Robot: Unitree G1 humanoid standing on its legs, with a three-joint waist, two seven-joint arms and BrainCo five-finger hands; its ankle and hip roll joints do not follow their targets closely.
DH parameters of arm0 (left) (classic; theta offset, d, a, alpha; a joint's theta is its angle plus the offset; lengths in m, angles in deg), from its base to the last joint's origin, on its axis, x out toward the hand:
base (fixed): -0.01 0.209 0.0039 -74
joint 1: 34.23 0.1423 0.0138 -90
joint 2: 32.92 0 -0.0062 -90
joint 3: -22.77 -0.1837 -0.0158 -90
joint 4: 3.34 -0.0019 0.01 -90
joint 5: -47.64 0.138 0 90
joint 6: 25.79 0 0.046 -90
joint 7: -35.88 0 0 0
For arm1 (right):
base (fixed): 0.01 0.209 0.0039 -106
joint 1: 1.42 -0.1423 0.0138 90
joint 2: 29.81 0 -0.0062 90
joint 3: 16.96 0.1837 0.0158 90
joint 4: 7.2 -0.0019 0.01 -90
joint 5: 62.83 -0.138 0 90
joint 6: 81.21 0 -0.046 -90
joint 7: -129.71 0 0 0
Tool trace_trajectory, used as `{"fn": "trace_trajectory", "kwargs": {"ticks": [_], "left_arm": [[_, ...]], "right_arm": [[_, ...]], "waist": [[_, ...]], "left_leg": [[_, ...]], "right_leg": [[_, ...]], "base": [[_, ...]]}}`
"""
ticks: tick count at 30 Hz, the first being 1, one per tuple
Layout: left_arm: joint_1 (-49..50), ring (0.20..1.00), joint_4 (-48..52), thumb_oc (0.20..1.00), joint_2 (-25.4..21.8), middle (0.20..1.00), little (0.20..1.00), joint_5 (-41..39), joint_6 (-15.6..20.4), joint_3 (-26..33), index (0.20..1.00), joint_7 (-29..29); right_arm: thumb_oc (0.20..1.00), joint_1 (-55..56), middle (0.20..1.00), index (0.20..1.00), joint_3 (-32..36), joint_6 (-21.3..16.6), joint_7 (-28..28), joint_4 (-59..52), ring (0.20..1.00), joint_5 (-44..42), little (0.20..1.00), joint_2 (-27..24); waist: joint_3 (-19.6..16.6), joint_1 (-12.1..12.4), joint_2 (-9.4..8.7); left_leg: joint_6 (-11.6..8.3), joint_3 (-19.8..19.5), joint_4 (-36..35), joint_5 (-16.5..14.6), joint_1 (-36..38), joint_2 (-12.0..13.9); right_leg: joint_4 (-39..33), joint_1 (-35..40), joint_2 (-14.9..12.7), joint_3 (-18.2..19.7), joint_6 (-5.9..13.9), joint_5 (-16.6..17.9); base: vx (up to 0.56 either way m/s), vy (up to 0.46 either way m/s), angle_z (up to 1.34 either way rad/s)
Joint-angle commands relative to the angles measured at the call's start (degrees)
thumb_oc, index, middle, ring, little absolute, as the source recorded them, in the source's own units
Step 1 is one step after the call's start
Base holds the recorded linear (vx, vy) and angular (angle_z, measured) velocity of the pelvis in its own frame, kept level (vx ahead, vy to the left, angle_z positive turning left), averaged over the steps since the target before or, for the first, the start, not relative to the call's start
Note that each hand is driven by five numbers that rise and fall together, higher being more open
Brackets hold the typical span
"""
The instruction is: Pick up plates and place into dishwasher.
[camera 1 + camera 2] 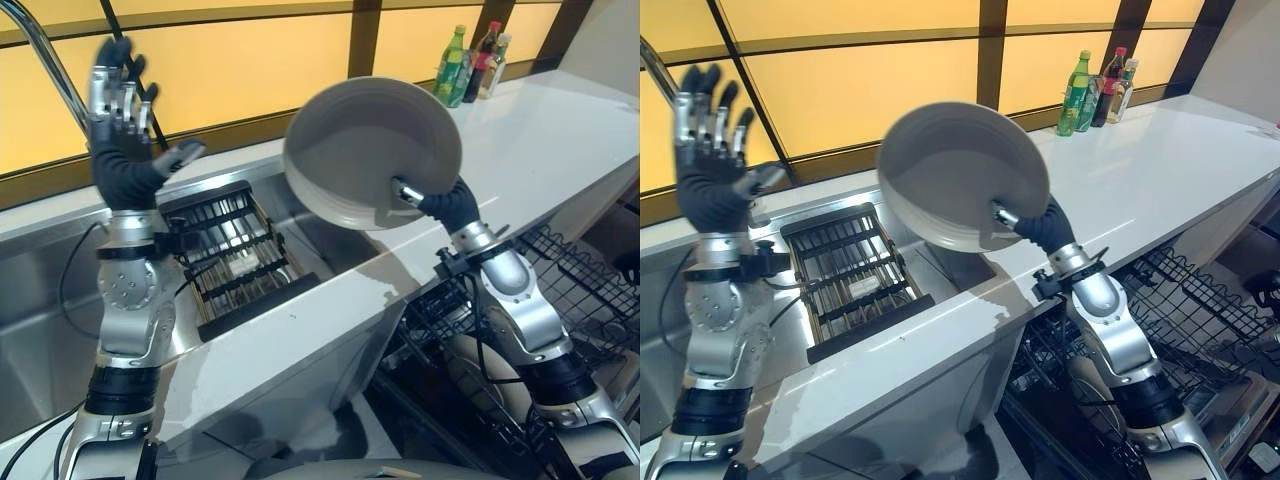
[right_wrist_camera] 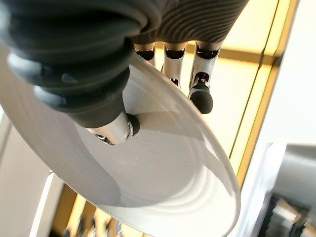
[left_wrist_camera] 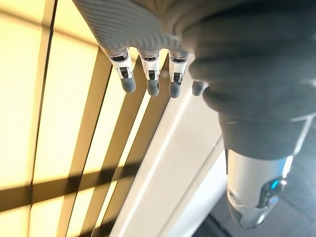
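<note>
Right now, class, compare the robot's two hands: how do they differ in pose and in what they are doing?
The right hand pinches the rim of a grey plate, thumb on its inner face and fingers behind; the left hand holds nothing. The left hand's fingers are straight and spread, pointing upward; the right hand's are curled. The left hand is raised over the sink; the right is over the counter. Both wear dark ribbed covers.

Grey plate point(image 1: 360, 140), white counter point(image 1: 560, 140), seemingly black rack point(image 1: 235, 255)

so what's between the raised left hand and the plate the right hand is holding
In the left eye view nothing fills the air between the left hand and the plate; below that gap a black dish rack sits in the sink.
</note>
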Motion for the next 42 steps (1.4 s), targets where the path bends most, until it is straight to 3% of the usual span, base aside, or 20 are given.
{"fn": "trace_trajectory", "kwargs": {"ticks": [1,6,9,12,14,17,20,22,25,32,37,42], "left_arm": [[1.3,1.000,-4.7,1.000,-3.0,1.000,1.000,2.8,3.7,2.5,1.000,2.4],[4.6,1.000,-4.1,1.000,-3.6,1.000,1.000,2.9,4.0,6.5,1.000,2.6],[6.8,1.000,-3.4,1.000,-4.2,1.000,1.000,2.5,3.4,8.6,1.000,1.9],[8.6,1.000,-4.1,1.000,-5.0,1.000,1.000,2.5,3.9,10.5,1.000,1.7],[9.5,1.000,-4.7,1.000,-5.8,1.000,1.000,1.5,3.5,11.9,1.000,1.5],[9.2,1.000,-5.8,1.000,-6.5,1.000,1.000,1.1,3.2,12.7,1.000,1.1],[6.4,1.000,-6.5,1.000,-7.8,1.000,1.000,1.5,1.5,11.0,1.000,2.2],[5.5,1.000,-6.7,1.000,-8.6,1.000,1.000,0.8,0.3,10.4,1.000,2.3],[6.7,1.000,-6.3,1.000,-7.9,1.000,1.000,0.3,-0.6,10.9,1.000,1.5],[9.2,1.000,-6.0,1.000,-7.5,1.000,1.000,-0.3,-0.7,11.9,1.000,-0.5],[5.8,1.000,-7.3,1.000,-8.7,1.000,1.000,0.9,0.8,8.7,1.000,3.3],[2.5,1.000,-8.0,1.000,-10.2,1.000,1.000,1.5,2.5,6.1,1.000,8.4]], "right_arm": [[0.200,0.7,0.200,0.200,4.9,-4.4,-1.6,-1.7,0.200,1.3,0.200,-1.8],[0.200,4.5,0.200,0.200,9.5,-3.9,-3.5,-0.6,0.200,8.0,0.200,-5.0],[0.200,7.0,0.200,0.200,12.9,-3.7,-7.9,2.3,0.200,14.2,0.200,-7.7],[0.200,9.3,0.200,0.200,15.5,-4.0,-11.8,5.4,0.200,19.9,0.200,-8.8],[0.200,11.0,0.200,0.200,17.5,-4.1,-13.7,7.2,0.200,22.4,0.200,-9.4],[0.200,12.8,0.200,0.200,18.8,-4.3,-16.3,9.4,0.200,25.0,0.200,-8.8],[0.200,12.6,0.200,0.200,17.9,-4.0,-20.2,12.8,0.200,28.6,0.200,-8.0],[0.200,11.8,0.200,0.200,17.4,-3.0,-20.9,14.6,0.200,28.3,0.200,-8.7],[0.200,11.7,0.200,0.200,17.6,-2.5,-20.2,17.7,0.200,28.1,0.200,-9.0],[0.200,12.4,0.200,0.200,17.1,-0.3,-21.0,20.8,0.200,31.5,0.200,-10.7],[0.200,8.4,0.200,0.200,15.0,0.2,-27.3,25.6,0.200,34.3,0.200,-14.6],[0.200,2.1,0.200,0.200,11.0,3.3,-35.1,30.5,0.200,45.0,0.200,-20.7]], "waist": [[-4.3,-0.9,0.02],[-4.1,-1.5,-0.32],[-3.6,-1.8,-0.61],[-2.8,-2.3,-0.42],[-1.5,-3.5,-0.21],[-0.3,-4.6,-0.51],[0.9,-5.5,-1.12],[1.4,-5.7,-0.80],[1.2,-5.0,-0.66],[1.9,-4.7,0.86],[5.1,-5.1,2.99],[10.0,-5.9,4.89]], "left_leg": [[2.42,2.1,1.9,-2.0,-2.6,-0.6],[2.71,2.6,4.1,-3.1,-3.0,-1.3],[3.40,2.9,4.6,-4.0,-2.7,-1.8],[4.70,3.5,4.4,-4.4,-2.2,-2.2],[5.97,3.3,4.5,-4.2,-2.3,-2.8],[6.31,2.3,5.1,-4.2,-2.7,-3.5],[4.48,2.0,5.4,-5.1,-2.8,-2.7],[3.88,2.3,5.1,-5.2,-2.5,-1.2],[2.27,2.4,4.7,-4.6,-2.8,1.1],[-0.53,1.8,5.7,-2.5,-5.0,5.6],[-1.74,0.4,7.1,-1.7,-9.3,6.8],[-2.12,-0.7,8.4,-0.2,-14.4,6.1]], "right_leg": [[9.8,-3.3,-1.5,1.8,0.22,-6.6],[9.5,-4.0,-2.6,3.4,0.78,-5.3],[10.2,-4.4,-3.0,4.0,1.25,-5.2],[14.7,-5.6,-2.1,4.0,1.31,-6.5],[20.5,-8.7,-0.7,5.7,1.55,-5.1],[20.1,-10.5,-0.8,8.2,1.60,-3.8],[12.3,-10.3,-5.0,10.9,2.94,0.4],[11.3,-10.2,-4.6,12.0,3.83,-0.6],[9.2,-8.8,-4.1,10.1,3.96,-1.5],[9.1,-8.1,-1.1,8.2,1.69,-3.8],[11.7,-11.8,0.5,8.0,0.44,-5.7],[14.5,-17.2,0.6,8.6,-0.13,-5.9]], "base": [[0.07,0.047,-0.17],[0.10,0.045,-0.14],[0.09,0.051,-0.19],[0.08,0.052,-0.19],[0.01,-0.001,-0.20],[0.01,-0.170,-0.13],[0.02,-0.359,-0.09],[-0.02,-0.314,-0.10],[-0.02,-0.307,0.01],[0.00,-0.221,0.12],[-0.18,-0.098,0.18],[-0.24,-0.019,0.05]]}}
